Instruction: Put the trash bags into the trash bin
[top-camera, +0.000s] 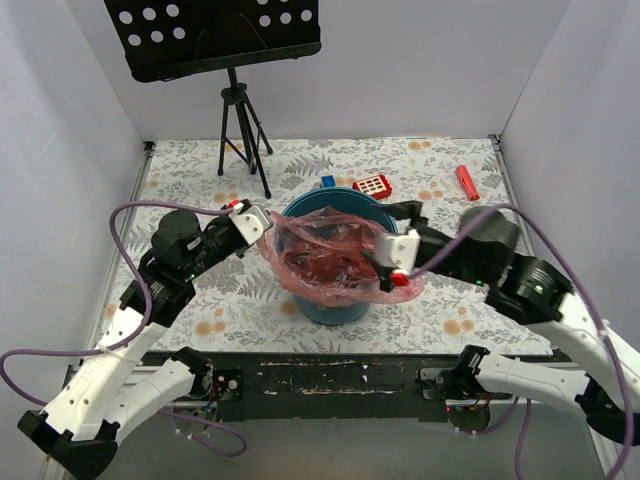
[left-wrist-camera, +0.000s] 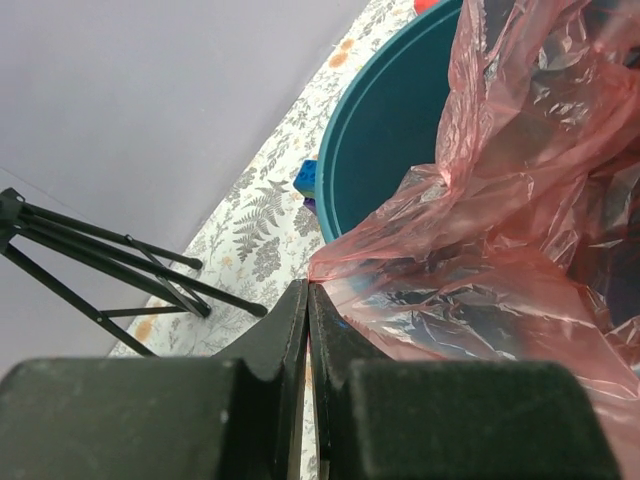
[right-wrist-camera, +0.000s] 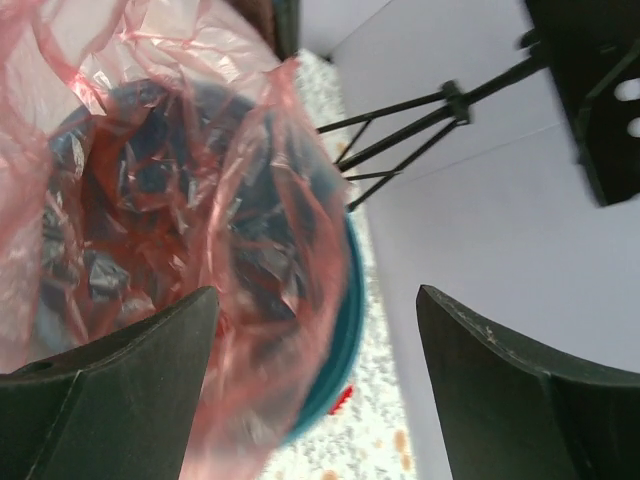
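The teal trash bin (top-camera: 330, 308) stands mid-table with the pink-red trash bag (top-camera: 320, 255) spread crinkled over its mouth and hanging over the rim. At the bin's left rim, my left gripper (top-camera: 262, 228) is shut on the bag's edge. In the left wrist view its fingertips (left-wrist-camera: 308, 285) pinch a corner of the film (left-wrist-camera: 500, 200) beside the bin wall (left-wrist-camera: 390, 130). My right gripper (top-camera: 392, 250) is at the right rim, open. The right wrist view has it (right-wrist-camera: 315, 292) spread wide, with the bag (right-wrist-camera: 200, 170) against the left finger and the bin rim (right-wrist-camera: 345, 330) below.
A black music stand on a tripod (top-camera: 240, 130) stands behind the bin at the back left. A flat red box with white squares (top-camera: 372, 185), a blue block (top-camera: 327, 181) and a red stick (top-camera: 467, 182) lie behind the bin. White walls enclose the table.
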